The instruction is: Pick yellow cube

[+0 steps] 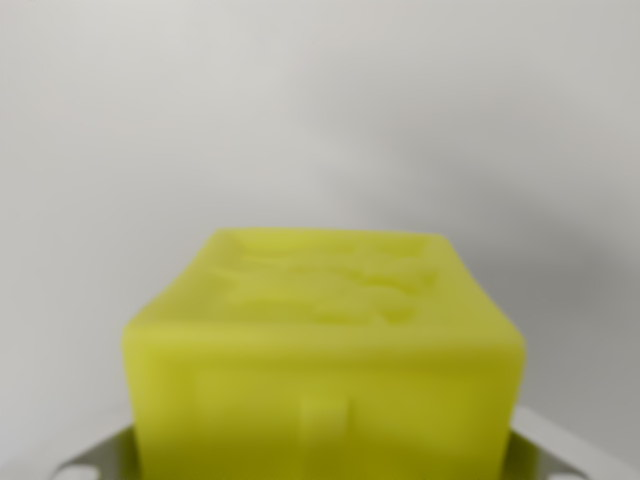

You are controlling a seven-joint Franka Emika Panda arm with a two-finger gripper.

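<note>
We are seeing yellow cube (325, 370) filling lower centre of frame, blurred, very close to lens. Top face showing shallow moulded relief; front face carrying small raised tab near bottom edge. Pale grey gripper (325, 462) parts are peeking out at lower left and lower right corners, flanking cube. Whether they are pressing on it, we cannot tell. We are judging cube light, rigid, smooth plastic, likely slippery. We are favouring hold on flat opposite side faces, low and centred, avoiding embossed top.
</note>
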